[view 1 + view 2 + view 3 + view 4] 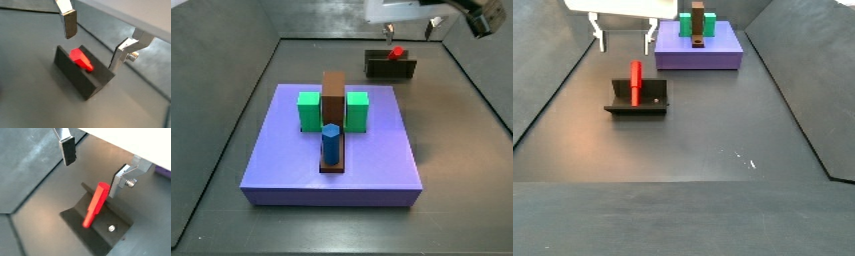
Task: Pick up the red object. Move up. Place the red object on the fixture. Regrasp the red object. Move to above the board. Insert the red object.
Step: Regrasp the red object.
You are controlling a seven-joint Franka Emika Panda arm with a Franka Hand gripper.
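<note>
The red object (82,58) (95,204) is a short red peg leaning in the recess of the fixture (85,80) (100,230), a small dark holder on the floor. Both side views show the red object (398,52) (636,82) resting on the fixture (392,68) (640,104). My gripper (95,44) (93,172) hangs open above them, its fingers (67,24) apart from the peg and nothing between them. In the side views the gripper (408,33) (624,42) sits just over the fixture. The purple board (358,160) (720,55) lies apart from it.
On the board stand two green blocks (310,110), a tall brown bar (333,95) and a blue peg (330,143). Dark walls (553,75) slope up around the floor on every side.
</note>
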